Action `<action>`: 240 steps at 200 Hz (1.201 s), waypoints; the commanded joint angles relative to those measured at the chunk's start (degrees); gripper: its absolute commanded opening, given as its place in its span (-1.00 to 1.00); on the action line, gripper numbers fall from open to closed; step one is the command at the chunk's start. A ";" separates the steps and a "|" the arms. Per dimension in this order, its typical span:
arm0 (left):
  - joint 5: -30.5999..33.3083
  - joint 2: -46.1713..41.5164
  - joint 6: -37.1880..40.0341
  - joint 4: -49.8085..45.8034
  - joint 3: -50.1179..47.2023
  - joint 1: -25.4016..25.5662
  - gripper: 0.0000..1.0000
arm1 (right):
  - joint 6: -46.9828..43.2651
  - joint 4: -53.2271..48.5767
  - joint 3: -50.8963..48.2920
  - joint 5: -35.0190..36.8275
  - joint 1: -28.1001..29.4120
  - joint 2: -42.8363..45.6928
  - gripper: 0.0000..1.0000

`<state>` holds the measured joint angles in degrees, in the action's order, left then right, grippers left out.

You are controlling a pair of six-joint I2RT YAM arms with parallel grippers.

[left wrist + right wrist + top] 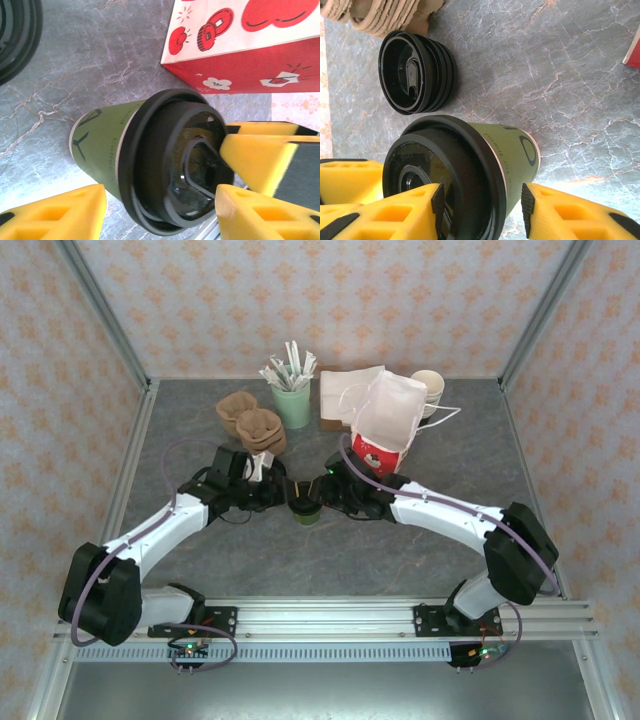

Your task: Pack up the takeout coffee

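Note:
The takeout coffee (305, 510) is an olive-green paper cup with a black lid, standing upright on the grey table between both arms. My left gripper (287, 492) comes at it from the left and my right gripper (324, 492) from the right. In the left wrist view the cup (105, 145) sits between my yellow fingers (60, 215), with a strip of table showing beside its wall. In the right wrist view the left finger overlaps the lid, and the gap between the black pads (526, 207) is narrower than the cup. Both grippers are part open near the top of the lid.
A red and white paper bag (385, 430) stands open just behind the right gripper. A stack of loose black lids (417, 72) lies near the cup. Brown cardboard holders (250, 420), a green cup of sticks (292, 400) and cream cups (428, 390) line the back.

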<state>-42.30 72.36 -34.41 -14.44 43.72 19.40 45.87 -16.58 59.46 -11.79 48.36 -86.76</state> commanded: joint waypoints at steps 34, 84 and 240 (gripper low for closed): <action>6.37 -4.75 1.85 -7.36 8.00 -0.19 0.24 | -2.22 -5.68 4.81 1.10 0.42 1.21 0.08; 18.92 -6.53 1.81 -11.63 14.36 -1.73 0.36 | -3.59 -8.99 8.38 2.25 0.42 3.25 0.13; 26.77 13.42 -15.41 1.51 21.76 -21.95 0.38 | -4.99 -9.05 20.86 -1.74 -0.54 5.22 0.07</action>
<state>-12.58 82.50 -46.37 -17.56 61.95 -0.40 41.89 -25.76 79.11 -12.53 48.29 -80.99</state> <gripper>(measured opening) 0.701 0.538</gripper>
